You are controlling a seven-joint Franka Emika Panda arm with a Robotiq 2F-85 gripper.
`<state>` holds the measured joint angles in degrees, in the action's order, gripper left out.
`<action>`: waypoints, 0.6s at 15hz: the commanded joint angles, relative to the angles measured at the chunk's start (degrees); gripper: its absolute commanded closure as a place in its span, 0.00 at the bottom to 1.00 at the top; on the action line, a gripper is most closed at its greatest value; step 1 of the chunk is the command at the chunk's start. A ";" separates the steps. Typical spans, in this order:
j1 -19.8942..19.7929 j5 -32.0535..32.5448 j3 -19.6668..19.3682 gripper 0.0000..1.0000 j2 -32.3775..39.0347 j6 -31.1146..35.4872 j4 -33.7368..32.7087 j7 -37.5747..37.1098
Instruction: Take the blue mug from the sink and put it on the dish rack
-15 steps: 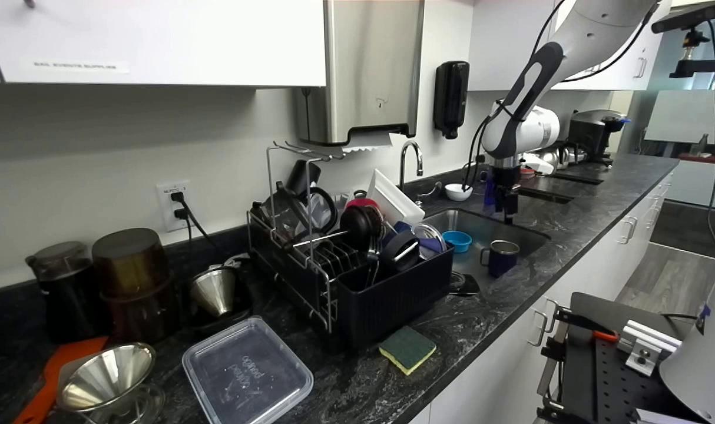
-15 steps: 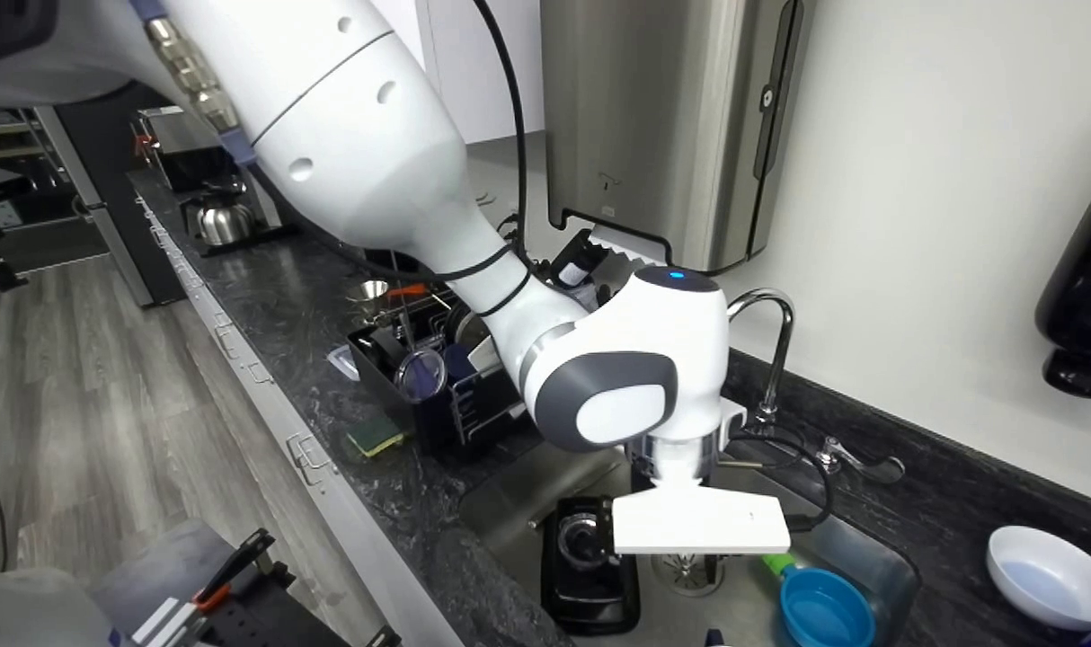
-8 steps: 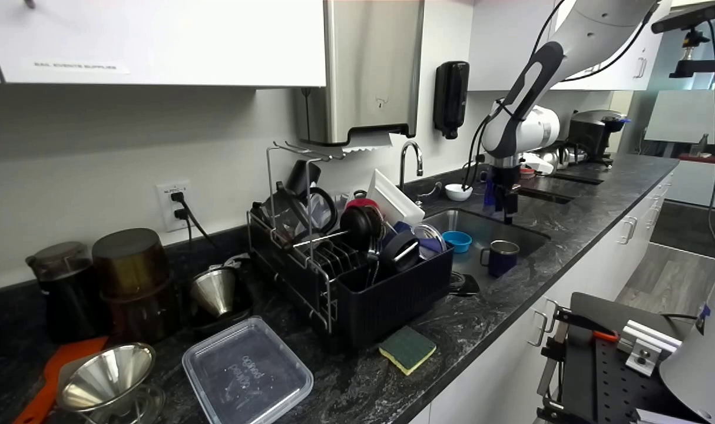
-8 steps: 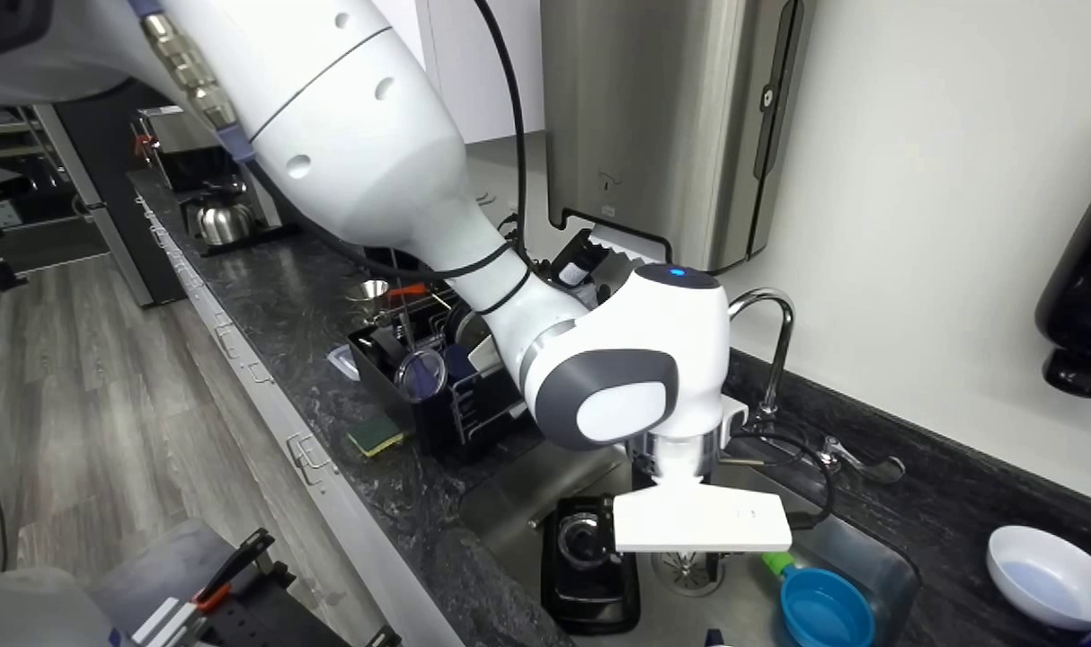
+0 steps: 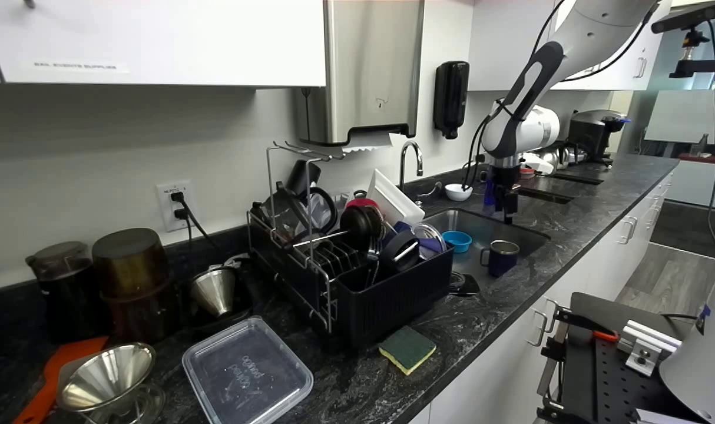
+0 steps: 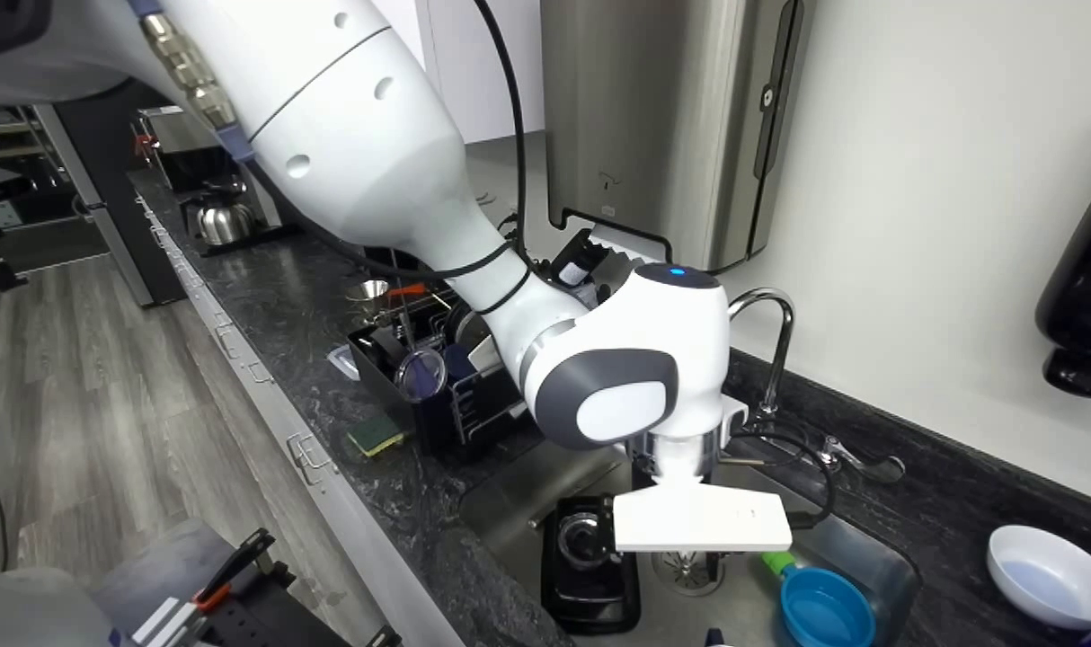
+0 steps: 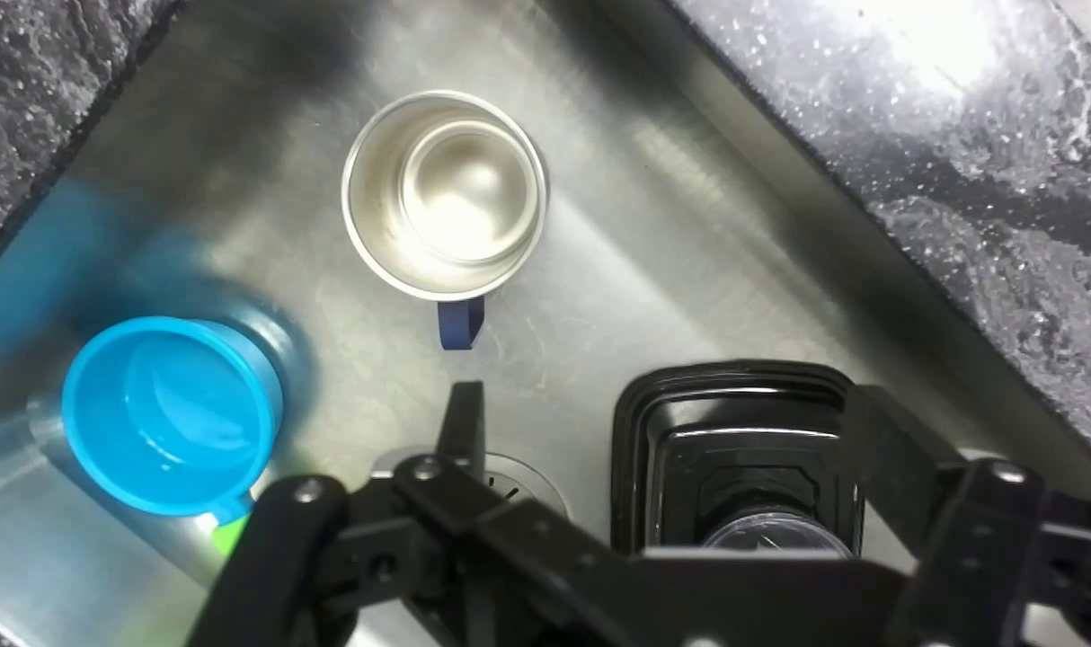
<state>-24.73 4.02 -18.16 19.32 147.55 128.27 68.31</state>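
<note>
- Wrist view: my gripper (image 7: 667,404) spread wide, nothing held.
- Mug (image 7: 445,196) upright in sink (image 7: 590,314).
- I'd say nothing done: grasp, lift, place on rack (image 5: 393,306) left.

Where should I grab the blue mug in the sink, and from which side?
Probably by its handle, from straight above, jaws closing across it: the blue mug stands upright, mouth up, and in the wrist view the handle juts toward the open gripper.

Along the dark counter (image 5: 469,324), laden on one side of the pincer (image 7: 671,424) with dish rack (image 5: 387,309), sponge (image 5: 407,349) and clear container (image 5: 248,371), on the opposite side with white bowl (image 6: 1053,575).
</note>
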 commanded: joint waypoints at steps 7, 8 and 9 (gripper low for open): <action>-1.17 -0.81 2.12 0.00 1.13 0.68 -1.52 -0.52; -1.39 -1.41 2.65 0.00 1.70 0.51 -2.30 -0.46; -1.55 -1.86 3.02 0.00 2.24 -0.20 -3.06 -0.51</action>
<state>-24.72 3.65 -16.96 19.88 147.60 127.27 67.83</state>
